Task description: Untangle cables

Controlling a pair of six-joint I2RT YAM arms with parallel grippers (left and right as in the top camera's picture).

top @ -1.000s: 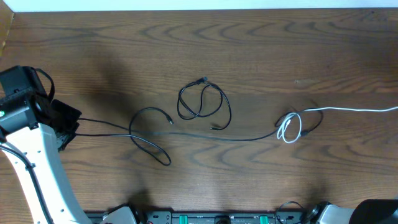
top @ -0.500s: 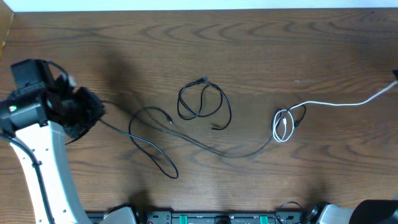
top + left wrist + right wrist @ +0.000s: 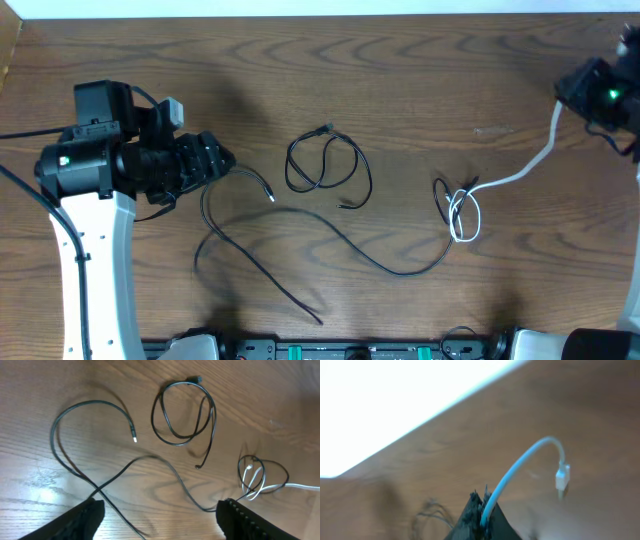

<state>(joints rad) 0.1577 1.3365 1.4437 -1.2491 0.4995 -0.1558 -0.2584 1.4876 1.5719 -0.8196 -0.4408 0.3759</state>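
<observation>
1. Long black cable [image 3: 400, 272]: it lies closer to the robot's base than the coiled black cable [image 3: 327, 130], the reference object at mid-table [image 3: 420, 70]. It snakes from the near left of the coil to its right, and its right end runs into the knot [image 3: 460, 205].
2. Hooked black cable [image 3: 95, 403]: it lies left of the coil, with its plug tip just beside the coil's left edge. It crosses the long black cable once, near-left of the coil. Whether the two are one cord cannot be told.
3. Left gripper [image 3: 161, 506]: it is left of the coil and about level with it. The jaws are spread wide with nothing between them.
4. Coiled black cable: it touches no other cord and is looped only on itself. It is judged to be already separated.
5. Knot: it lies right of the coil, where loops of the white cable [image 3: 505, 480] interlace with a black end. This is judged to be the main work left, along with the one crossing.
6. Right gripper [image 3: 481, 510]: it is far right of the coil and beyond it. The jaws are pressed together, pinching the white cable short of its plug, and that stretch is raised off the table.
</observation>
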